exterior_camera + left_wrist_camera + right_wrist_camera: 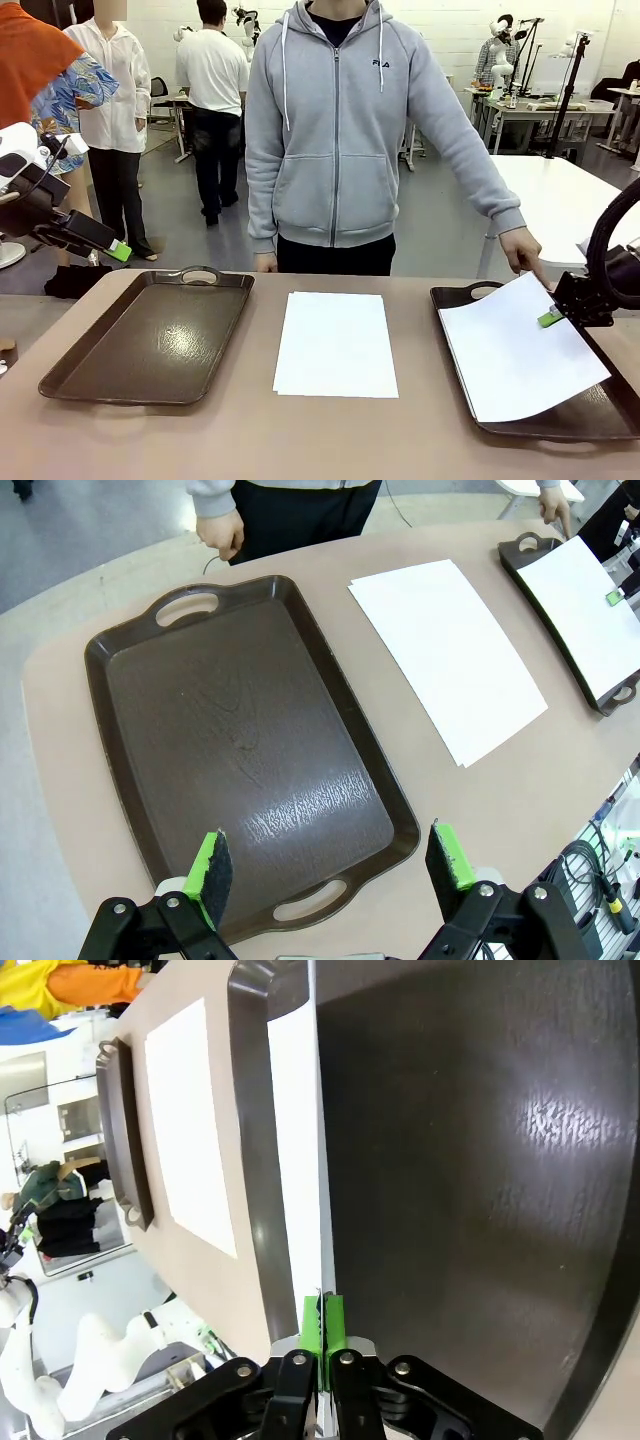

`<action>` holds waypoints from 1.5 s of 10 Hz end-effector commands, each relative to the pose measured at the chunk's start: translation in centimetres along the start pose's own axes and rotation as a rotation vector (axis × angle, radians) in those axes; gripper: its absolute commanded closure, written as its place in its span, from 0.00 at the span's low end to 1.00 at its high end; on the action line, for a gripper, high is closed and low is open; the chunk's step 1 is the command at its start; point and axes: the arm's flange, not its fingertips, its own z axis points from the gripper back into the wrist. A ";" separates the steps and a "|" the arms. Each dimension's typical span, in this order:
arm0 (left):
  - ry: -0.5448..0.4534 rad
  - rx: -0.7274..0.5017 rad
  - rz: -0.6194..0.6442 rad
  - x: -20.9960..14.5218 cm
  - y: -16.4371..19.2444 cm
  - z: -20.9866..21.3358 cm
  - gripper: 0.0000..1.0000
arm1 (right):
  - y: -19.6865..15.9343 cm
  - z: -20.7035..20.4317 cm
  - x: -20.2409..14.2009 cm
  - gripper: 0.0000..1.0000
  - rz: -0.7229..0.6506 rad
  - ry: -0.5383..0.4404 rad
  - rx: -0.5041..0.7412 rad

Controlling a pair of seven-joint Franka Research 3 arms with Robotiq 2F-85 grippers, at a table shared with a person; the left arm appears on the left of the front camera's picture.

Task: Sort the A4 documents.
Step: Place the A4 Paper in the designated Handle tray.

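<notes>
Right claw point(550, 318) pinches one thin white A4 paper sheet point(515, 355) by its edge, slanting over the dark brown plastic tray point(560, 430). Left claw point(328, 845) gapes wide, empty. More white sheets point(335, 343) lie flat on the tan table point(250, 440). Paper is likely light, floppy and slick, so an edge grip suits it.

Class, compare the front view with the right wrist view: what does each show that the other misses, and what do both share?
Front view: the person's hand at the far corner of the held A4 sheet, and the left gripper hovering left of the left tray. Right wrist view: the right tray's bare floor under that sheet. Both: the right gripper shut on the sheet's edge, and the A4 sheets mid-table.
</notes>
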 end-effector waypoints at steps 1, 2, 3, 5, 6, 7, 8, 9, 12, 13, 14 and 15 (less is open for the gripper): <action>-0.001 -0.008 0.004 -0.1 0.1 -0.1 0.00 | 0.4 0.1 0.8 0.99 0.002 -0.022 -0.057; -0.001 -0.008 0.004 -0.1 0.1 -0.1 0.00 | 0.3 0.3 1.1 0.99 0.008 -0.030 -0.066; -0.001 -0.008 0.004 -0.1 0.1 -0.1 0.00 | 0.2 0.5 1.4 0.99 0.012 -0.035 -0.075; -0.001 -0.008 0.004 -0.1 0.1 -0.1 0.00 | -0.2 0.6 1.7 0.99 0.013 -0.046 -0.111; -0.001 -0.008 0.004 -0.1 0.1 -0.1 0.00 | -0.4 0.6 1.9 0.99 0.016 -0.046 -0.127; -0.001 -0.008 0.004 -0.1 0.1 -0.1 0.00 | -0.4 0.5 2.1 0.99 0.016 -0.029 -0.146; -0.001 -0.008 0.004 -0.1 0.1 -0.1 0.00 | -0.3 0.5 2.3 0.99 0.017 -0.017 -0.154; -0.001 -0.008 0.004 -0.1 0.1 -0.1 0.00 | -0.1 0.6 2.6 0.99 0.020 -0.009 -0.161; -0.001 -0.008 0.004 -0.1 0.1 -0.1 0.00 | 0.5 0.9 3.2 0.99 0.032 0.024 -0.185; -0.001 -0.008 0.004 -0.1 0.1 -0.1 0.00 | 0.7 0.9 3.3 0.99 0.034 0.030 -0.187; -0.001 -0.008 0.004 -0.1 0.1 -0.1 0.00 | 0.8 0.8 3.4 0.99 0.033 0.035 -0.185; -0.001 -0.008 0.004 -0.1 0.1 -0.1 0.00 | 0.7 0.5 3.5 0.99 0.030 0.046 -0.187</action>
